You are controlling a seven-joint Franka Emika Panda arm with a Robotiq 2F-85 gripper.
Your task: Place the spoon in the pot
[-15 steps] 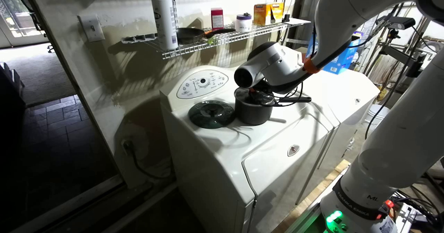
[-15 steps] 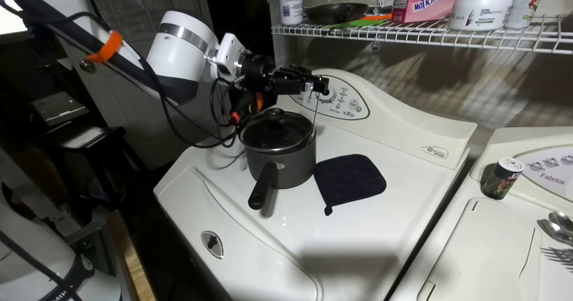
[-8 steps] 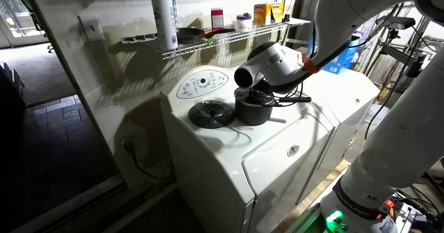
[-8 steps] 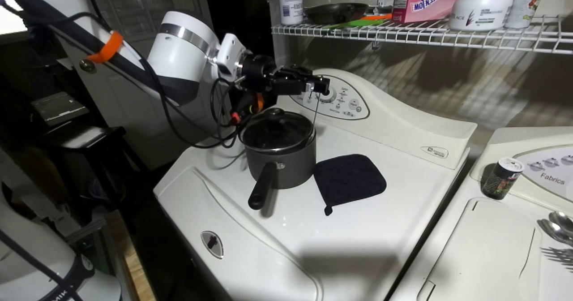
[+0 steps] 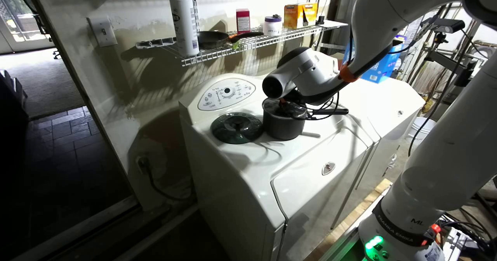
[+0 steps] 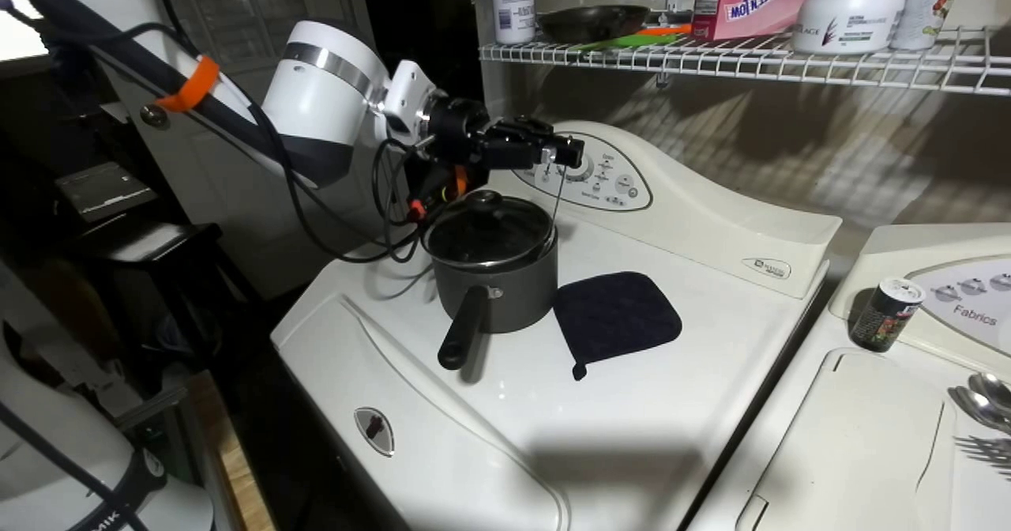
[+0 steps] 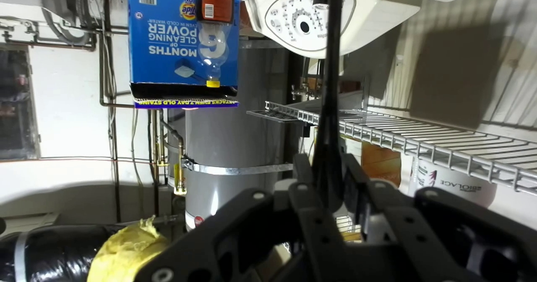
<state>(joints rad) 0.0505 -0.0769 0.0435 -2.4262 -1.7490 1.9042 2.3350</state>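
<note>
The pot is a dark grey saucepan (image 6: 517,298) on the white machine; it also shows in an exterior view (image 5: 282,127). A glass lid with a dark knob (image 6: 483,231) lies over its top, slightly tilted. My gripper (image 6: 567,152) is above and beyond the pot's rim, pointing sideways. The spoon (image 6: 559,193) hangs from the fingertips as a thin line down to the rim, at the lid's edge. Its lower end is hidden. In the wrist view the dark spoon (image 7: 330,122) is between both fingers (image 7: 327,168), which close on it. My gripper is mostly hidden in an exterior view.
A dark potholder (image 6: 620,318) lies beside the pot. A dark green disc (image 5: 237,133) lies on the pot's other side. The control panel (image 6: 679,207) rises behind. A wire shelf (image 6: 742,61) hangs above. A can (image 6: 886,315), loose spoons (image 6: 979,404) and forks are on the second machine.
My gripper and the spoon have shifted very slightly to the right in an exterior view. The pot and lid have not moved.
</note>
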